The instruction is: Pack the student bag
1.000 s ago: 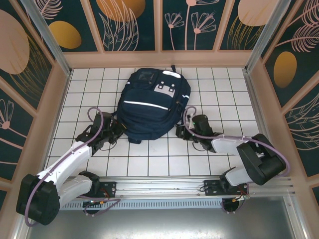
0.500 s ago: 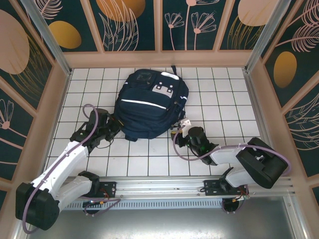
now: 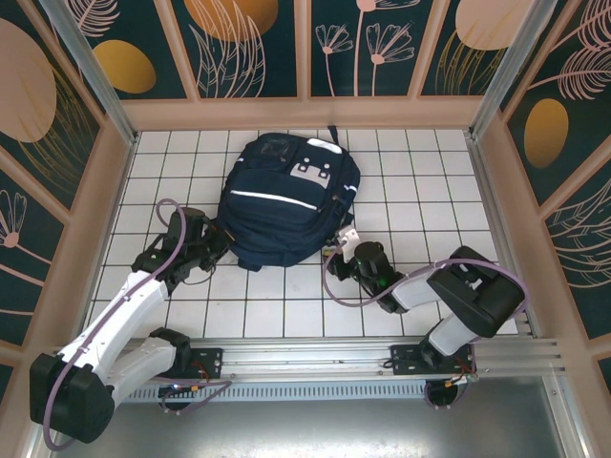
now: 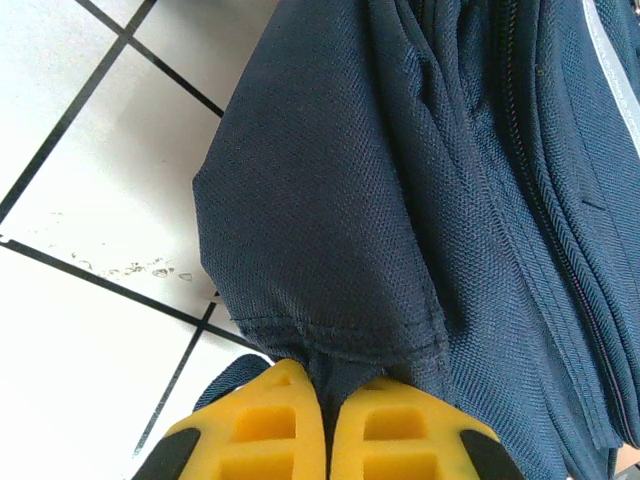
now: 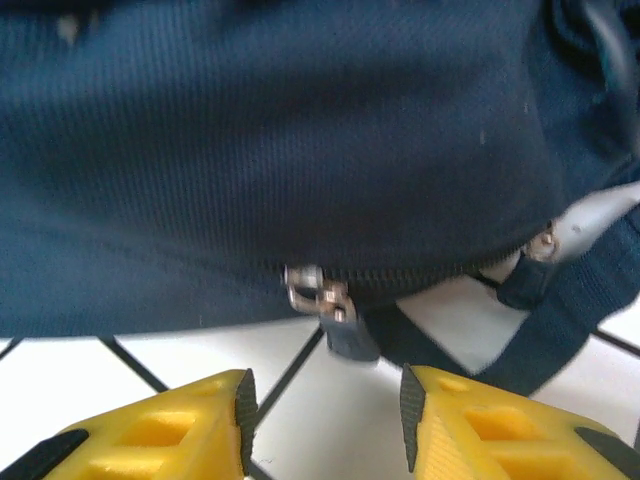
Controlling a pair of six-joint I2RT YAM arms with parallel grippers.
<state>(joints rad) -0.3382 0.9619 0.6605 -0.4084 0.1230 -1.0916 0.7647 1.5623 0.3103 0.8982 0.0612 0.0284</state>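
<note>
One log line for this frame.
left end effector: shut on student bag corner | right end effector: open, short of zipper pull

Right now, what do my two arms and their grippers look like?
The left arm and right arm have white link shells, bulky black joint housings and a looping purple cable each. The left gripper and right gripper carry blocky yellow fingers with rectangular recesses and black edging.

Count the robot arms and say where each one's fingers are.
2. The left arm has its fingers pinching the backpack at its near-left corner; the right arm holds open fingers by a zip pull on its near-right edge.
</note>
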